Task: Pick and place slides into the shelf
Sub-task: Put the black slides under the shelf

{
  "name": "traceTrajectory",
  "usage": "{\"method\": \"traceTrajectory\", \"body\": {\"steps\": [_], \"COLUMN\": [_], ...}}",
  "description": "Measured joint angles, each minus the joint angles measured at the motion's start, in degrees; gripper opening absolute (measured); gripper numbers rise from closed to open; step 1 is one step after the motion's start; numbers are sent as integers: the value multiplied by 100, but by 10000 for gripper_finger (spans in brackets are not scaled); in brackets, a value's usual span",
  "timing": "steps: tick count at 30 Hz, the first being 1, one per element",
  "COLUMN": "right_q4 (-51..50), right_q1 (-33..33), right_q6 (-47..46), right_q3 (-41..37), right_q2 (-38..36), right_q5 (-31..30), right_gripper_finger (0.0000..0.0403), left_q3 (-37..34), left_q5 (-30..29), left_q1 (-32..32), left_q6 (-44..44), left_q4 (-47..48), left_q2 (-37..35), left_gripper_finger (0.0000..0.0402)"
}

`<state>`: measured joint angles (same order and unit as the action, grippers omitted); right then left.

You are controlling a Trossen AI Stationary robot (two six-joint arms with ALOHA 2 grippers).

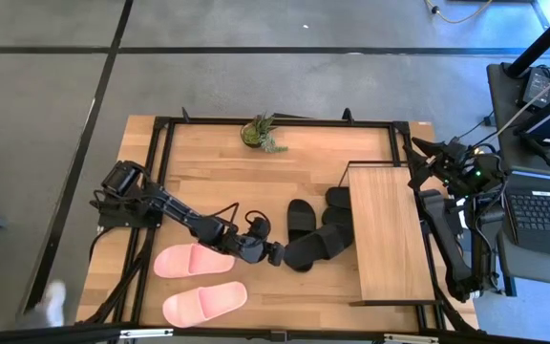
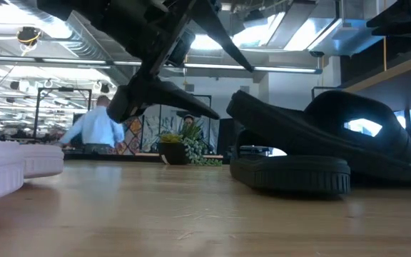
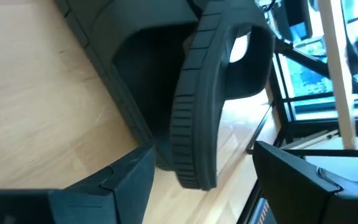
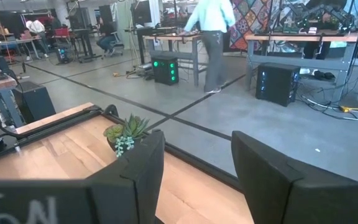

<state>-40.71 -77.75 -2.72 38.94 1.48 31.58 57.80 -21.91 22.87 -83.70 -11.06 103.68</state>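
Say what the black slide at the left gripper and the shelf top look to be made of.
Black slide: probably moulded foam or rubber; matte, with a ribbed sole edge. Shelf top: light wood or a wood-look board; grain lines show, finish unclear.

Black slides [image 1: 315, 247]: matte, rubbery-looking foam, ribbed sole edge. Pink slides [image 1: 203, 302]: same matte, smooth finish. Shelf [image 1: 388, 232]: light wood top, visible grain, thin dark frame. Table [image 1: 218, 162]: pale planked wood, low sheen. Left gripper [image 1: 276, 254]: fingers [image 3: 126, 186] of dark matte plastic.
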Motion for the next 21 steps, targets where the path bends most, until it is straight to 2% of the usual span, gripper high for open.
{"method": "traceTrajectory", "body": {"steps": [11, 18, 21], "right_q4": [2, 5, 5], "right_q1": [1, 1, 2], "right_q6": [4, 5, 7], "right_q3": [0, 0, 0], "right_q2": [1, 1, 0], "right_q5": [1, -1, -1], "right_gripper_finger": [188, 188, 188], "left_q3": [2, 11, 4], "left_q5": [39, 110, 394], "left_q1": [-7, -142, -215], "left_q6": [-170, -134, 6], "left_q4": [-75, -609, -594], "left_q2": [110, 394, 400], "left_gripper_finger": [258, 258, 252]}}
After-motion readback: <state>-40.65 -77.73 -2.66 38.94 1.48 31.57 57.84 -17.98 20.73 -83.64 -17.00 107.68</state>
